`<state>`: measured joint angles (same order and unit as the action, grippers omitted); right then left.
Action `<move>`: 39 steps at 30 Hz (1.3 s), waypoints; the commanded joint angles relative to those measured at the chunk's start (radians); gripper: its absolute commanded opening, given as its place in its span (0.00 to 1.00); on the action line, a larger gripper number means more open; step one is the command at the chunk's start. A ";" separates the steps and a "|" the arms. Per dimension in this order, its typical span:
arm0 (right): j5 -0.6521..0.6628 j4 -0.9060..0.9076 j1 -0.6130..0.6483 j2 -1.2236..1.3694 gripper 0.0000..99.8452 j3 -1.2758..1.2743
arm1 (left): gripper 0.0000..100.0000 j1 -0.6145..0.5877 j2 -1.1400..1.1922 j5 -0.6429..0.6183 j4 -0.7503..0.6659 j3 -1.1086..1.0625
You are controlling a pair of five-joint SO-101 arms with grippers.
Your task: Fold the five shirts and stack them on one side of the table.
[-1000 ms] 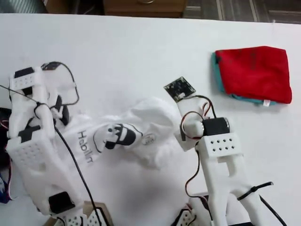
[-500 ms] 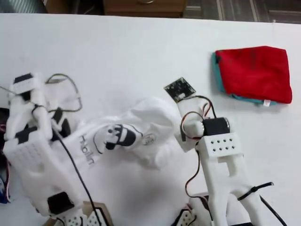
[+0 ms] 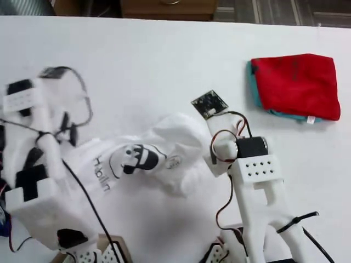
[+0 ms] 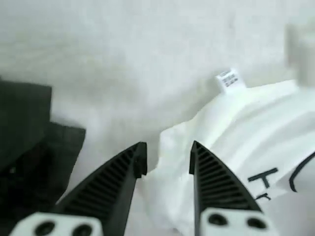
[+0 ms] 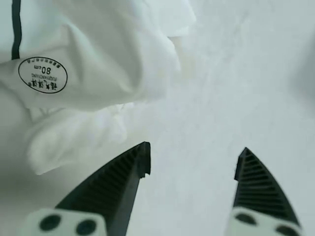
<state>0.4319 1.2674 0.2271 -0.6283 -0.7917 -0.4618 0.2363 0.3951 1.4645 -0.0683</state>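
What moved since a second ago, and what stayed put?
The left arm pulled back and to its left. The left pincer is open at the edge of the white shirt, and nothing was grabbed or let go. The white shirt kept nearly the same shape. The right arm, the open right pincer and the folded red shirt stayed put.
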 commanded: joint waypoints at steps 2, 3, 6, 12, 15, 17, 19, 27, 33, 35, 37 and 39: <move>-0.009 0.008 -0.004 -0.033 0.28 0.038 | 0.17 0.086 -0.058 0.026 -0.150 -0.088; -0.009 0.008 -0.004 -0.033 0.28 0.038 | 0.17 0.092 -0.058 0.038 -0.178 -0.110; -0.009 0.016 -0.007 -0.033 0.28 0.038 | 0.17 0.095 -0.058 0.055 -0.224 -0.166; -0.009 0.022 -0.008 -0.035 0.28 0.038 | 0.17 0.095 -0.058 0.115 -0.285 -0.288; -0.009 0.022 -0.008 -0.035 0.28 0.038 | 0.17 0.094 -0.058 0.132 -0.342 -0.346; -0.009 0.022 -0.008 -0.035 0.28 0.038 | 0.17 0.094 -0.044 0.133 -0.354 -0.360; -0.009 0.022 -0.008 -0.036 0.28 0.038 | 0.17 0.092 -0.011 0.147 -0.353 -0.355; -0.009 0.013 -0.002 -0.035 0.28 0.038 | 0.03 0.060 0.015 0.144 -0.206 -0.170; -0.075 -0.048 -0.008 -0.013 0.28 0.044 | 0.03 0.060 -0.052 0.144 0.017 0.122; -0.117 -0.047 -0.005 0.033 0.28 0.083 | 0.03 0.058 -0.063 0.144 0.104 0.237; -0.152 -0.042 -0.007 0.108 0.28 0.152 | 0.03 0.058 -0.068 0.144 0.198 0.357; -0.187 -0.033 -0.004 0.208 0.28 0.245 | 0.03 0.058 -0.066 0.144 0.284 0.475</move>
<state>0.2923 1.2367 0.2271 -0.5224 -0.6797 -0.3897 0.2363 0.5363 1.6333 0.2171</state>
